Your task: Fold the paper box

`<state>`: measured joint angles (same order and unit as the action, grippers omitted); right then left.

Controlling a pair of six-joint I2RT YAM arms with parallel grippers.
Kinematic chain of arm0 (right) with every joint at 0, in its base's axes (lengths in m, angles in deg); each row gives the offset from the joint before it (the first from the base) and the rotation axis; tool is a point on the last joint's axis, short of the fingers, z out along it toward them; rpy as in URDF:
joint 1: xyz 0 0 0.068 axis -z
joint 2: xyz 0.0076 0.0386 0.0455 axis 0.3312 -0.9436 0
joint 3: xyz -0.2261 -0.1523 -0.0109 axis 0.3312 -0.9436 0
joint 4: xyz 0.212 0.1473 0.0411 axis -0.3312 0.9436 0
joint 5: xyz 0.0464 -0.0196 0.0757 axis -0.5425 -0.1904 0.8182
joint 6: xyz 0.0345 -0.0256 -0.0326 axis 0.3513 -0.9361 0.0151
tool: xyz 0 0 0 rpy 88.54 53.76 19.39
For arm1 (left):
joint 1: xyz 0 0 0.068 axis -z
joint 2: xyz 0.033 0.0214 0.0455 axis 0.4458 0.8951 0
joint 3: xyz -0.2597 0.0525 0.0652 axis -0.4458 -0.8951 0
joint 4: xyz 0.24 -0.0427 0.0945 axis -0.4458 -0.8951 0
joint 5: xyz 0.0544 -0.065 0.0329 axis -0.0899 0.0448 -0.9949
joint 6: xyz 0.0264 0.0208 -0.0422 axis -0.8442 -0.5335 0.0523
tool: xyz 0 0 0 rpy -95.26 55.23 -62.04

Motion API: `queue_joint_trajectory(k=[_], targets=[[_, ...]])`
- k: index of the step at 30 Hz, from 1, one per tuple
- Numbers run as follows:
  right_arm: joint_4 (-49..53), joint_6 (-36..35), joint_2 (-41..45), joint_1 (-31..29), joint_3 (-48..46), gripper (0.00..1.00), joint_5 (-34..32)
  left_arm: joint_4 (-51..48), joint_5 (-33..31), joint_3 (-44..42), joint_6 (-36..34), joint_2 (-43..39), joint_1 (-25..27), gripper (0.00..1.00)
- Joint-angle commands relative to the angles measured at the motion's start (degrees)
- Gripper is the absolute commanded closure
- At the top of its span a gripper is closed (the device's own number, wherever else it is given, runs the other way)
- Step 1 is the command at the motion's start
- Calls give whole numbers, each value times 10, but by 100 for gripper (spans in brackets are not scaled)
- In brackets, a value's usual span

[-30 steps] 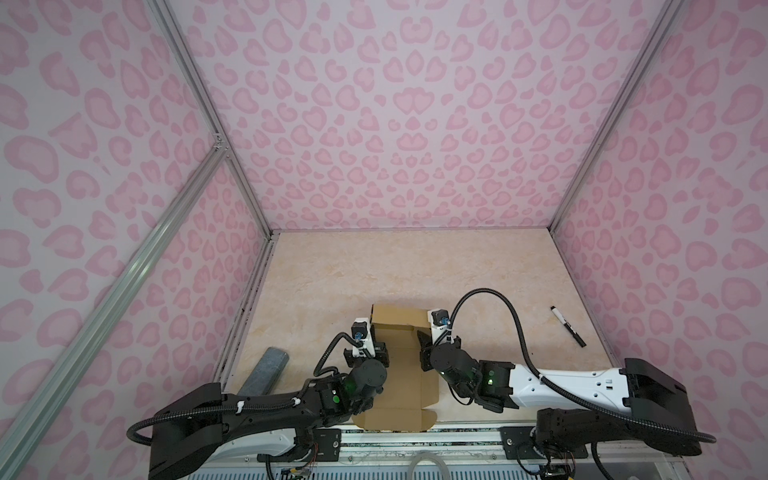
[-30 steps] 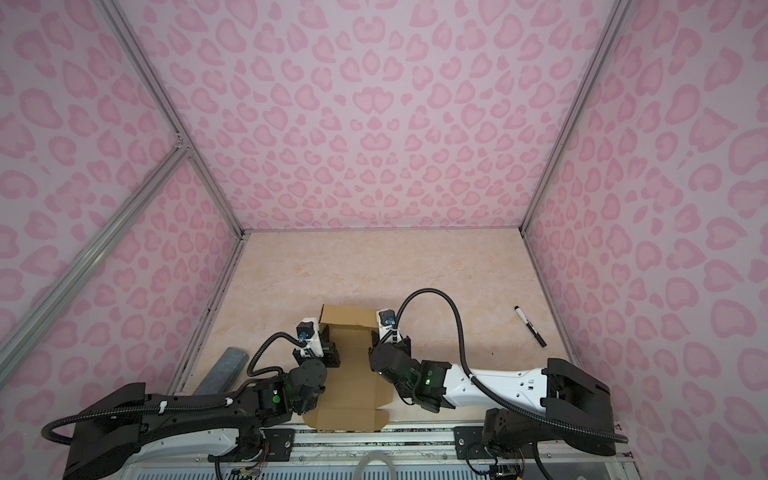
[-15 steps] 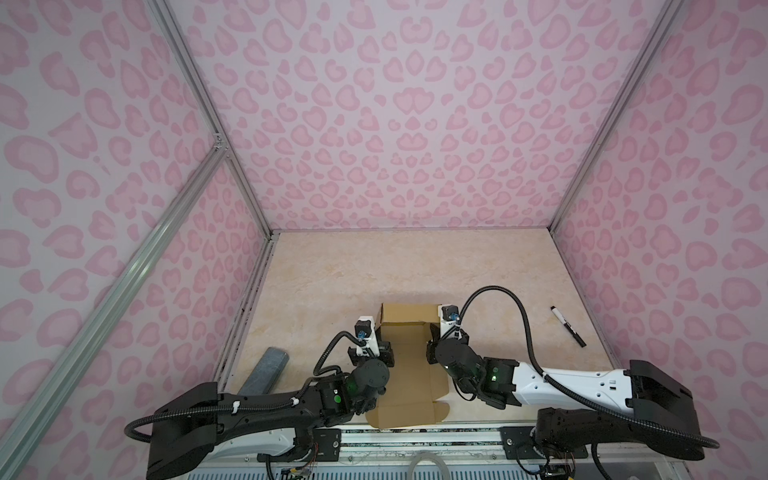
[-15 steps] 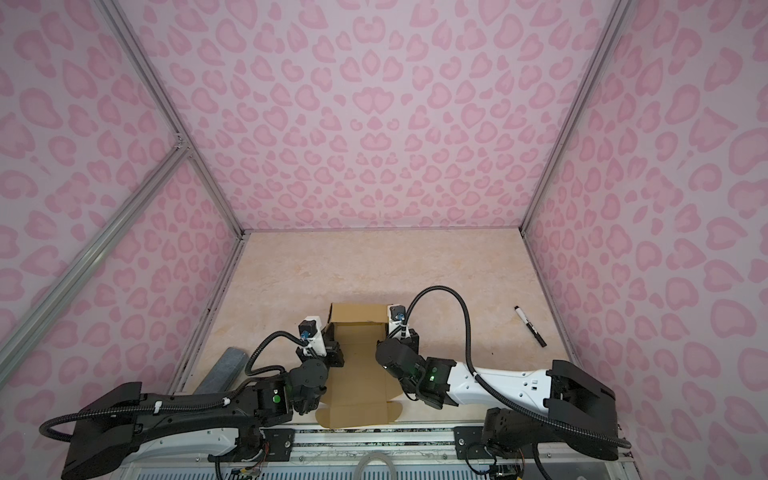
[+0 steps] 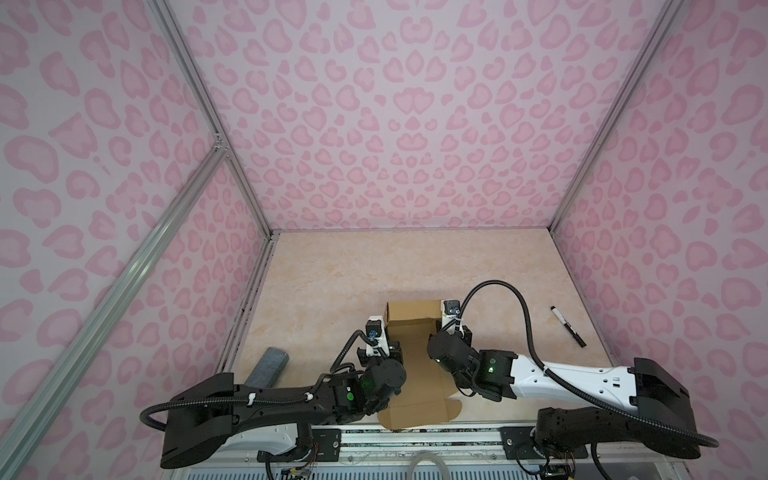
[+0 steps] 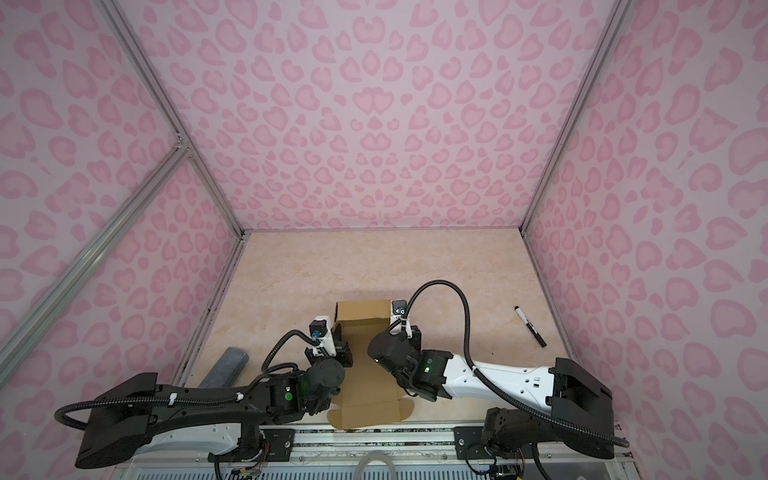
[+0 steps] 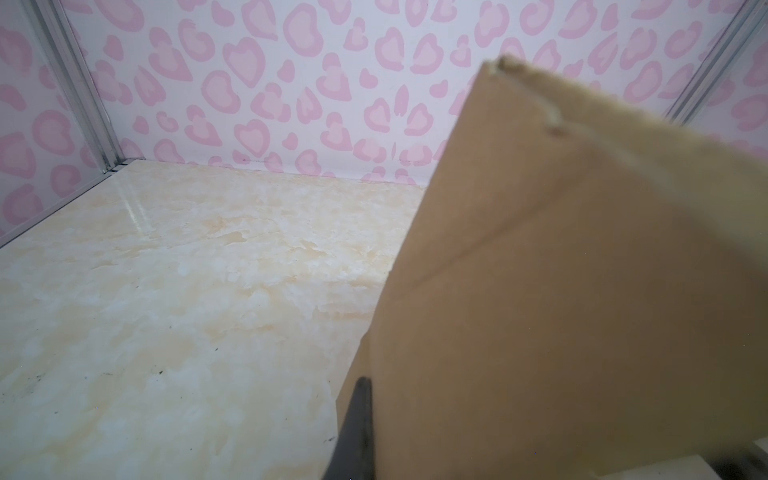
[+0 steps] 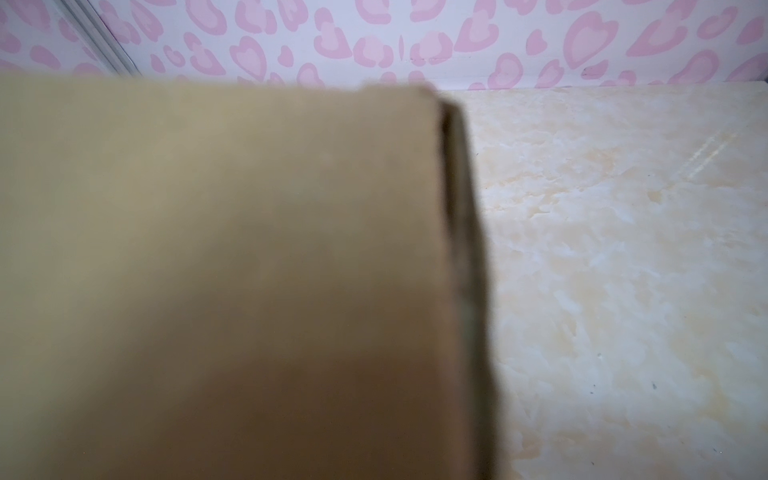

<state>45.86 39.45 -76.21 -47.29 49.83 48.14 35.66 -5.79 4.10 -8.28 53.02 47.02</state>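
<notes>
- Left jaws: closed on a raised side flap of the paper box. In the left wrist view one dark finger is seen flat against the brown panel; the other finger is hidden behind the cardboard.
- Right jaws: closed on the opposite side flap. In the right wrist view no finger is seen; the dark strip is the cardboard's own edge. The cardboard there is blurred at close range.
- Paper box: recorded on the counter, directly behind the front rail and about midway along it. The base panel is laid flat, and the near end, with a rounded tab, reaches the rail.
- The end wall farthest from the rail is stood upright, as seen in both top views.
- The left jaws are placed at the box side toward the rail's left end, the right jaws at the side toward its right end.
- A frayed corner is noted on the top edge of the flap in the left wrist view.
- Grey felt block: found behind the rail's left end, apart from the box.
- Black marker pen: laid flat well behind the rail's right end, apart from the box.
</notes>
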Motion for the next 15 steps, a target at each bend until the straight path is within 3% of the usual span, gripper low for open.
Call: queue_joint_trajectory(k=[1,4,11,15], targets=[[0,11,-2,-2,3,100,38,13,29,11,20,-1,3,97],[-3,18,-1,-2,3,100,42,3,25,13,23,-3,3,97],[9,19,-10,-2,14,82,42,-7,25,10,27,-10,3,97],[10,24,-8,-2,14,78,40,-12,25,14,28,-9,3,97]])
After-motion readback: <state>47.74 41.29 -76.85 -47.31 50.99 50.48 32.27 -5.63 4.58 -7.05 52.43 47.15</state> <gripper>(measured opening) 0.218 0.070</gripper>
